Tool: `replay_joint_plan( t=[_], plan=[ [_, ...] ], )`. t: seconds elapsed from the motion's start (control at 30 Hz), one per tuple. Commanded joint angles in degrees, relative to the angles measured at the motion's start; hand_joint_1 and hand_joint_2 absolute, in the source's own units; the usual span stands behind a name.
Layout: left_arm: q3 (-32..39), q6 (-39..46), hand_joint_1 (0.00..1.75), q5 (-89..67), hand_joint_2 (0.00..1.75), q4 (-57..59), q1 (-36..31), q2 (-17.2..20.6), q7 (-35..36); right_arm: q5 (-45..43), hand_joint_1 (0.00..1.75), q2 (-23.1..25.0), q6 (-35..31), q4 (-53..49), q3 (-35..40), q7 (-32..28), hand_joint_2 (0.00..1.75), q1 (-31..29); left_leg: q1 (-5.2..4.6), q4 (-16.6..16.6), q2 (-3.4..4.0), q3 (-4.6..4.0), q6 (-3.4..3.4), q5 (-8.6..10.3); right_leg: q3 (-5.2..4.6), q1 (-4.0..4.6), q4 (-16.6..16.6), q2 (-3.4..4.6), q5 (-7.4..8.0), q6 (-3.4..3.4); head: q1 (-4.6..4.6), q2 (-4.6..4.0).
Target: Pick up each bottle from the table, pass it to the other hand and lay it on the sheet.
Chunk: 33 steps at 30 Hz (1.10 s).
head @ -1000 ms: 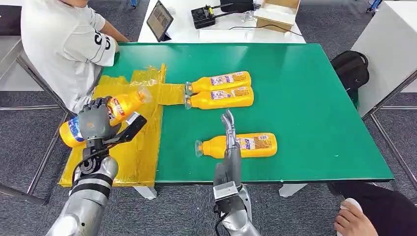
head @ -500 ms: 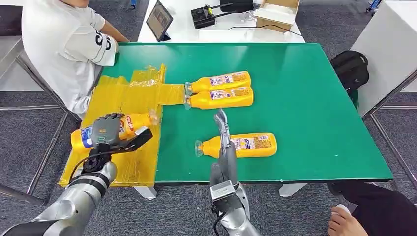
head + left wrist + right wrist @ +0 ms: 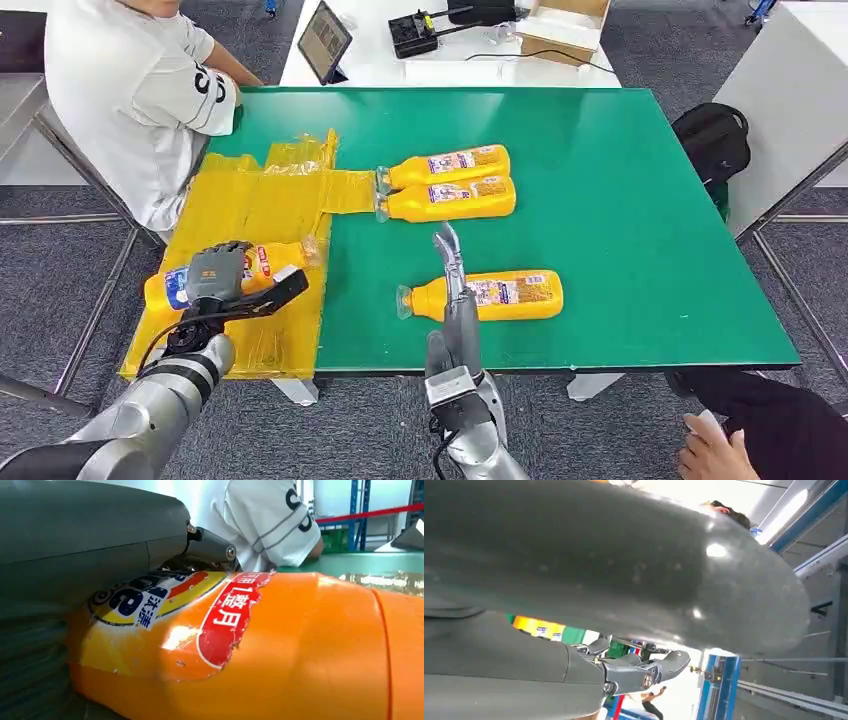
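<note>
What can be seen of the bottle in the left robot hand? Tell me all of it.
The bottle is orange plastic with a label in blue, yellow and red; the red patch bears white characters. It lies on its side over the near part of the yellow sheet, its clear cap end towards the green table. The left robot hand grips its middle. Whether it rests on the sheet cannot be told.

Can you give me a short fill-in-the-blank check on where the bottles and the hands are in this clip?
1. The left hand holds a bottle over the ____ sheet.
2. The number of bottles lying on the bare green table is ____.
3. The right hand reaches over the lone bottle and holds ____.

Missing words: yellow; three; nothing
</note>
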Motion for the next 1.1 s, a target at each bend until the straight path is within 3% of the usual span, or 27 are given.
replay_joint_plan(
  t=[0.03,0.17,0.2,0.23,0.4,1.1],
  plan=[
    [-2.82,-5.12,1.75,1.01,1.75,5.04,-1.47,1.34,1.66,-0.39,0.0,-0.19,1.07,5.48,0.21,-1.9,0.0,-2.41,0.01,-0.08,0.14,0.44,0.08,-0.15,0.4,0.06,-0.08,0.06,-0.11,-0.21,0.0,0.0],
    [0.07,-7.57,1.75,3.45,1.75,5.07,-1.02,0.76,-0.1,-0.33,0.0,0.06,1.54,6.62,0.02,-1.9,0.0,-2.68,0.0,-0.07,0.09,0.27,0.05,-0.07,0.25,0.03,-0.07,0.07,-0.02,-0.11,0.0,0.0],
    [0.78,-7.91,0.79,4.06,1.75,4.99,-1.06,0.65,-0.35,-0.27,0.0,0.11,1.67,6.78,0.03,-1.9,0.0,-2.74,0.0,-0.09,0.11,0.38,0.07,-0.1,0.36,0.04,-0.09,0.06,-0.05,-0.16,0.0,0.0],
    [6.55,-10.19,0.0,10.54,0.0,4.63,-1.37,-0.36,-5.0,-0.2,0.0,0.25,1.84,7.27,-0.25,-1.9,0.0,-2.83,0.0,-0.11,0.15,0.53,0.1,-0.14,0.5,0.06,-0.12,0.08,-0.08,-0.22,0.0,0.0],
    [12.25,-12.79,0.0,17.02,0.0,3.25,-2.32,-1.99,-11.07,0.15,0.0,0.48,2.63,7.66,-0.88,-1.9,0.0,-2.73,-0.01,-0.06,-0.1,0.31,0.05,-0.02,0.33,0.01,-0.06,-0.09,-0.04,-0.11,-0.04,0.0],
    [15.23,-16.02,0.0,20.24,0.0,2.91,-2.46,-2.94,-14.71,0.16,0.0,0.82,3.15,8.4,-1.89,-1.9,0.0,-2.76,0.0,-0.07,-0.15,0.5,0.05,-0.05,0.55,0.04,-0.08,-0.13,-0.08,-0.18,0.0,0.0]
  ],
)
